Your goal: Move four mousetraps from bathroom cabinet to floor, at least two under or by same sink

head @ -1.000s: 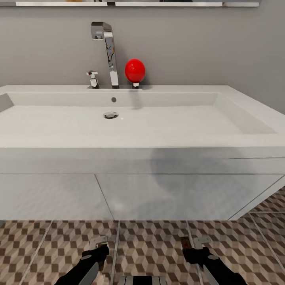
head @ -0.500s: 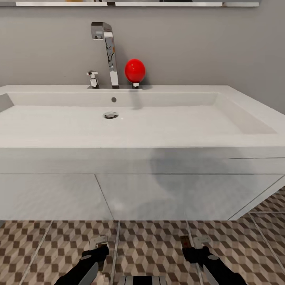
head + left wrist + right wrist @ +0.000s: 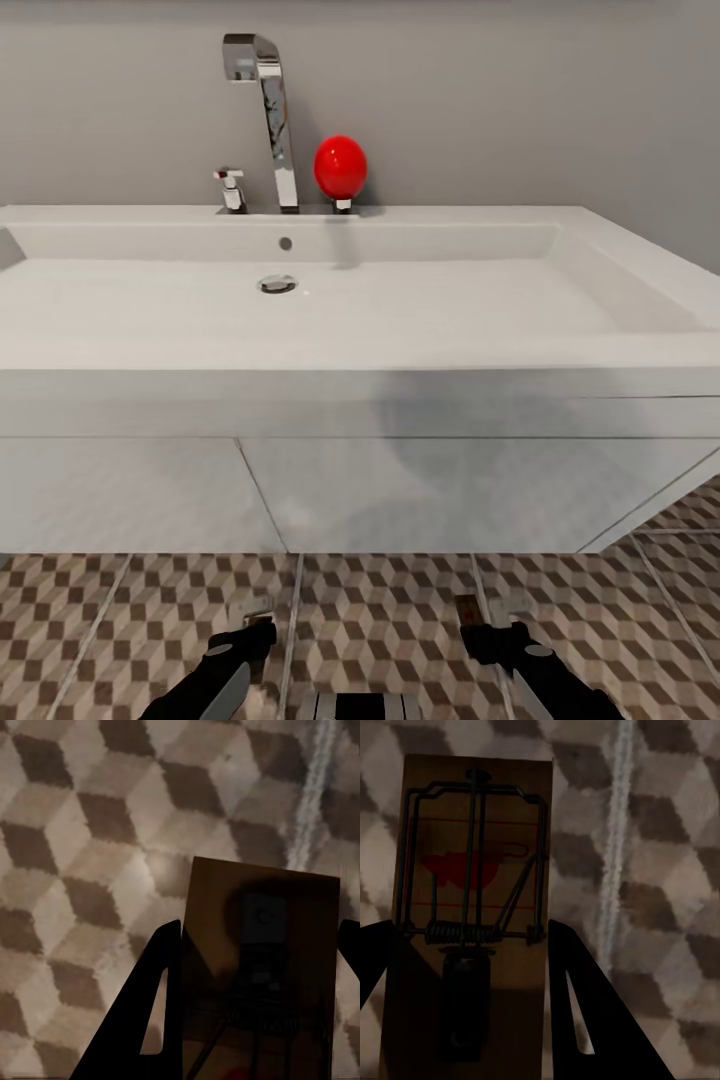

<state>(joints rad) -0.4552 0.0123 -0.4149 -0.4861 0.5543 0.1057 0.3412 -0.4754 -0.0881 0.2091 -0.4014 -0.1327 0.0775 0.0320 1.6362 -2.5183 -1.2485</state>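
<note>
The bathroom sink (image 3: 420, 340) is right in front of me, wide and white, with flat front panels hanging over the bathroom floor (image 3: 380, 600). Low in the head view, both grippers hover over the cube-pattern tiles just short of the sink's front. My left gripper (image 3: 252, 622) (image 3: 259, 967) is shut on a brown mousetrap (image 3: 262, 967), which shows its spring side. My right gripper (image 3: 490, 615) (image 3: 472, 967) is shut on a second mousetrap (image 3: 472, 892) (image 3: 466, 606), with its wire bar and spring facing the camera. The cabinet is out of view.
A tall chrome faucet (image 3: 270, 120) and a shiny red ball-shaped thing (image 3: 340, 165) stand on the sink's back ledge against the grey wall. At the right the sink's underside slants back, and open tiled floor (image 3: 680, 580) runs past it.
The whole head picture has shifted: the faucet and sink rim sit slightly higher and the shelf edge at the top is gone, so the camera moved. Both grippers hold as before.
</note>
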